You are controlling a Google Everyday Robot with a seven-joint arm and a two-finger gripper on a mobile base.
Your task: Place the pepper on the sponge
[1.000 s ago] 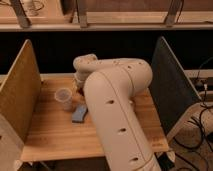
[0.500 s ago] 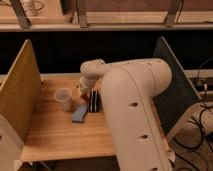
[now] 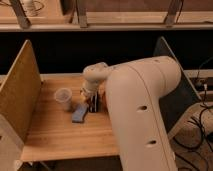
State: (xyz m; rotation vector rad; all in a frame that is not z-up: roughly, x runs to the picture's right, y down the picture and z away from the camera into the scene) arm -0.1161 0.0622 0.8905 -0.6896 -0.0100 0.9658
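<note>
A pale wooden bench [image 3: 55, 137] is seen from above and in front. An upright wooden panel [image 3: 20, 85] fences it at 9 o'clock and a grey panel [image 3: 167, 47] at 3 o'clock. A bulky cream robot arm [image 3: 142, 110] rises from the 5 o'clock corner of the view. It reaches across to the middle of the bench and hides much of the right half.

At the arm's end the gripper [image 3: 93, 106] points straight down, its dark fingers low over the bench near the centre. The fingers are drawn fully together. Whether anything is pinched between them cannot be told.

The sponge [image 3: 80, 113], a small flat blue-grey block, lies on the bench at 7 o'clock from the gripper, just beside it. Its long side is slightly tilted and its top face is in plain view. A small translucent cup [image 3: 63, 98] stands upright at 10 o'clock from the sponge, near it but apart.

The pepper cannot be made out with certainty. A small reddish patch [image 3: 102, 94] shows at 3 o'clock from the gripper, tight against the arm's edge. It cannot be told whether that patch is the pepper.

Dark cables [image 3: 200, 122] trail over the floor at 4 o'clock, beyond the grey panel.
</note>
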